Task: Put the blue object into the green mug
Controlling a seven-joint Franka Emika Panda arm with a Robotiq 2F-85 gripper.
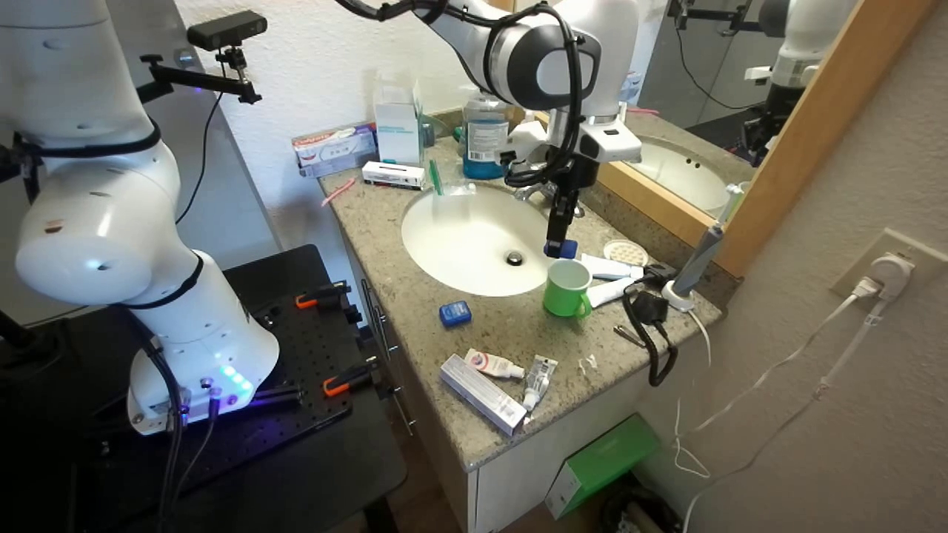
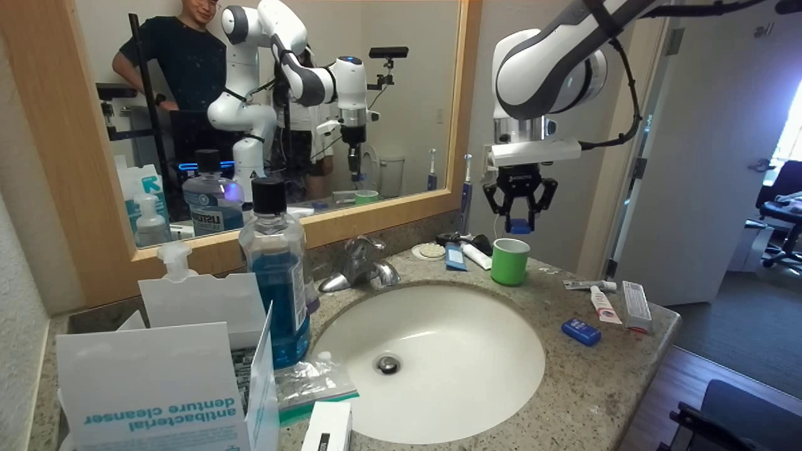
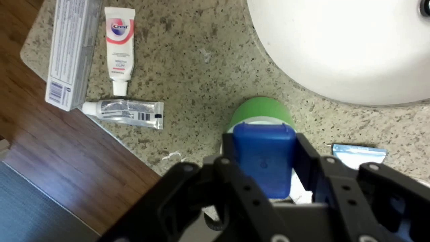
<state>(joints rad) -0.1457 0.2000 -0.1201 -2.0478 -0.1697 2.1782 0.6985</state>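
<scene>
Since claw (image 2: 519, 225) pinches blue block (image 3: 263, 161) above mug (image 2: 509, 263), we judge grasp done; lowering and release inside remain.

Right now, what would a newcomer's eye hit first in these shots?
Probably the gripper closed on a small blue case, held above the bright green mug beside the white sink basin. Next, in an exterior view, the tall mouthwash bottle with blue liquid, across the basin from the mug, and the wood-framed mirror behind the faucet, reflecting a man in a dark T-shirt.
</scene>
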